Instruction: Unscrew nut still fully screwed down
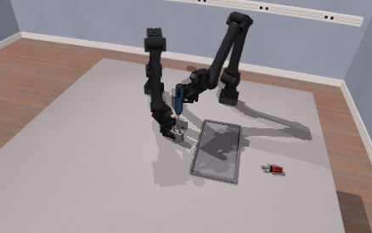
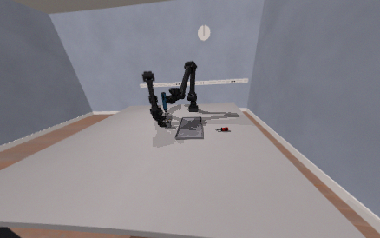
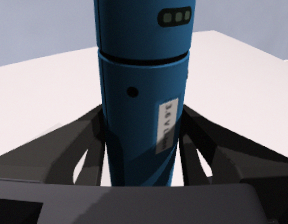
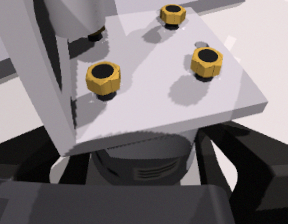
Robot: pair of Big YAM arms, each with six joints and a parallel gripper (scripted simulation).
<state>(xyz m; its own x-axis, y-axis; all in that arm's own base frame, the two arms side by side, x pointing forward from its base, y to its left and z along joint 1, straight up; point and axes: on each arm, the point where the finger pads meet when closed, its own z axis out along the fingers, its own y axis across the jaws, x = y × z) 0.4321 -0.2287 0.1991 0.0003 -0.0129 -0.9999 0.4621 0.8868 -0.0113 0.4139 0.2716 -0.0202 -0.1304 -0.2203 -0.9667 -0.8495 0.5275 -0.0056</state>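
Observation:
The joint module (image 1: 177, 136) stands on the table with its grey bracket (image 4: 155, 76) on top. My right gripper (image 4: 143, 113) is shut on the module's round body below the bracket. Three yellow nuts show on the bracket: front left (image 4: 103, 78), right (image 4: 207, 62) and far (image 4: 172, 14). My left gripper (image 1: 186, 94) is shut on the dark blue nut driver (image 3: 143, 76), held upright. The driver also shows in the top view (image 1: 178, 101).
A flat grey tray (image 1: 217, 150) lies just right of the module. A small red tool (image 1: 273, 168) lies further right on the table. Both arm bases stand behind the module.

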